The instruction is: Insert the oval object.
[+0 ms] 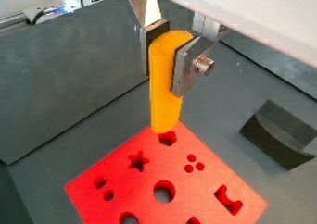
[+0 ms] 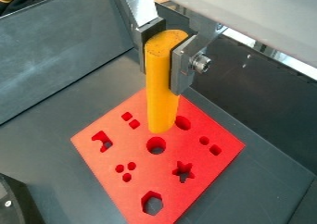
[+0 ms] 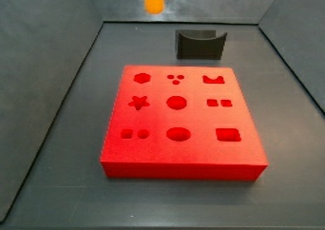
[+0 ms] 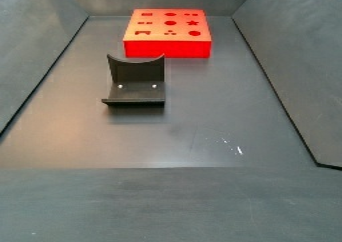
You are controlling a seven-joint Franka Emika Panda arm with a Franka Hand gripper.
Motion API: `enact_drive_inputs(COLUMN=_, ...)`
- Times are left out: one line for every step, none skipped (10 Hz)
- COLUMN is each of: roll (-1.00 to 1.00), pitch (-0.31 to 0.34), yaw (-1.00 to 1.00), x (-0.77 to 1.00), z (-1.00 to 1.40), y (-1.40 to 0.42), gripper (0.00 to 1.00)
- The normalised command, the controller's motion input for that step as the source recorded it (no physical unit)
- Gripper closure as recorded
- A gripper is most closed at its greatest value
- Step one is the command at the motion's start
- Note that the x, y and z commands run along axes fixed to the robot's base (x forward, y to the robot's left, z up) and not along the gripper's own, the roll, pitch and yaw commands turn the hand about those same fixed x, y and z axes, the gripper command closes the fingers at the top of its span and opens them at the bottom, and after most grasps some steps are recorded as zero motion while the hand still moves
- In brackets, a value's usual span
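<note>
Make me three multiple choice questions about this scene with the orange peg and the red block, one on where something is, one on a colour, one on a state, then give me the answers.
1. Where is the oval object?
A. Lying on the floor
B. Held above the red block
C. Resting in the dark holder

2. What colour is the block with the shaped holes?
A. Red
B. Blue
C. Green

3. What state is the pincer in?
A. Open and empty
B. Shut on the oval object
C. Shut on the holder

Answers:
1. B: in both wrist views the peg hangs upright over the block, its lower end not seen inside any hole.
2. A: both side views show a red block.
3. B: a silver finger presses flat against the peg's side near its upper end.
</note>
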Motion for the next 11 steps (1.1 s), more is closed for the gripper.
enact_drive_inputs(roll=-0.13, pitch=-0.047, yaw=-0.37, x=0.42, z=-0.25, y=-0.15, gripper=1.0)
enact_drive_inputs(roll=-0.08, pitch=-0.081, yaw=-0.33, x=0.6, z=-0.43, y=-0.34, gripper=1.0)
enact_drive_inputs(roll=0.0, pitch=-0.086, yaw=-0.34, x=0.51, z=-0.53, y=-0.46, gripper=1.0)
enact_drive_inputs(roll=-0.02, pitch=-0.081, yaw=-0.28, x=0.58, z=-0.49, y=-0.47, gripper=1.0)
enact_drive_inputs(roll=0.0, pitch=0.0, yaw=-0.31, x=0.6, z=-0.43, y=-0.51, gripper=1.0)
enact_drive_inputs(roll=0.0, pitch=0.0, yaw=-0.32, x=0.62, z=-0.35, y=-0.52, gripper=1.0)
enact_drive_inputs(roll=0.11, pitch=0.0, yaw=-0.46, x=0.44, z=-0.36, y=-0.47, gripper=1.0)
enact_drive_inputs(roll=0.2, pitch=0.0, yaw=-0.63, x=0.19, z=-0.36, y=-0.37, gripper=1.0)
enact_drive_inputs(roll=0.25, pitch=0.007, yaw=-0.69, x=0.04, z=-0.36, y=-0.26, gripper=1.0)
enact_drive_inputs(roll=0.24, pitch=0.009, yaw=-0.76, x=0.0, z=-0.3, y=-0.21, gripper=1.0)
enact_drive_inputs(roll=0.17, pitch=0.0, yaw=-0.79, x=0.09, z=-0.19, y=-0.18, gripper=1.0)
